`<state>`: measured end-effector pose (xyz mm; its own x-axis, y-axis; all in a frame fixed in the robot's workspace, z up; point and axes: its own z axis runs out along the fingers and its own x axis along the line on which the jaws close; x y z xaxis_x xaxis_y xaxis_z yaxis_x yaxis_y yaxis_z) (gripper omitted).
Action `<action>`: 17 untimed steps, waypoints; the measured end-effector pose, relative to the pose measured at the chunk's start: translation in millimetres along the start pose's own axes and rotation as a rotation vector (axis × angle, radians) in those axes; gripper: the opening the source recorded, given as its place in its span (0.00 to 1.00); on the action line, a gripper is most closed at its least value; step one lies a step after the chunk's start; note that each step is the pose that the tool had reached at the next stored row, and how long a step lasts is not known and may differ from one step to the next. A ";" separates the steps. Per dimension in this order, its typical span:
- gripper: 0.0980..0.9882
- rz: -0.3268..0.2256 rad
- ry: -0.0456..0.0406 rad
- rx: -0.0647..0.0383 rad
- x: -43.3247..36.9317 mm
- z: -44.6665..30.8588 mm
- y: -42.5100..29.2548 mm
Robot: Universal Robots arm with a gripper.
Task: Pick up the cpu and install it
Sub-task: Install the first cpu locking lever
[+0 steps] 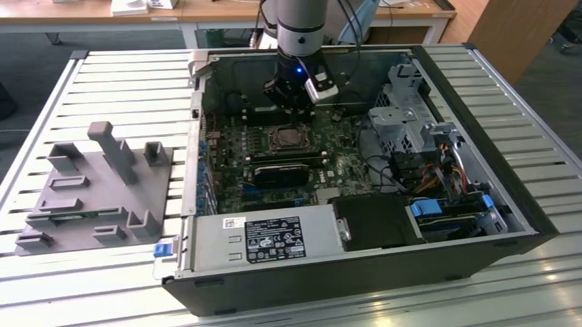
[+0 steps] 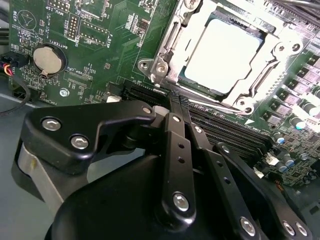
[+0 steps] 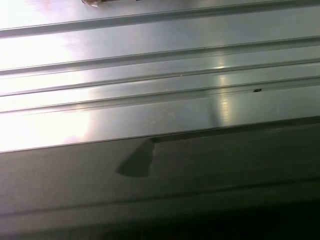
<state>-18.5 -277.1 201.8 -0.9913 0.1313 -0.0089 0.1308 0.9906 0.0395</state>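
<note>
Now the cpu (image 2: 223,56) sits flat inside the socket (image 2: 165,47) on the board (image 2: 100,45), its pale grey top plate facing up w/ the metal frame around it; seems already placed, though whether it's fully seated or latched I can't tell. In the exterior view the socket (image 1: 288,137) lies just below the pincer (image 1: 293,103), inside the open PC case (image 1: 509,204), which rests on the slatted bench (image 1: 118,82). The grey tray (image 1: 91,191) is well apart from the case, toward the exterior view's left.

Pincer (image 2: 172,107) in the second wrist view: black linkage is just beside the socket, above the ram slots (image 2: 220,130). Tips are hidden behind the linkage, so can't tell if spread or pressed together; nothing visibly pinched.

Handling, judged: cpu is light, stiff, thin; the metal top is smooth, prob. slippery. Underside contacts and socket pins are fragile, so no sliding or tilting. Best hold is by two opposite edges of the rim, kept level, light squeeze; avoid pressing on the top plate or frame.

A coin cell (image 2: 49,59) sits on the board, well apart from the socket.
</note>
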 end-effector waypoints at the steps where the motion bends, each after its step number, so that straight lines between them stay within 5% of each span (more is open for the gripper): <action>1: 0.01 0.000 0.0000 0.000 0.0 0.0 0.0; 17: 0.01 0.000 -0.0007 0.006 -0.1 0.0 0.0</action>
<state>-18.4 -277.1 201.8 -0.9913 0.1312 -0.0096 0.1308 0.9908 0.0337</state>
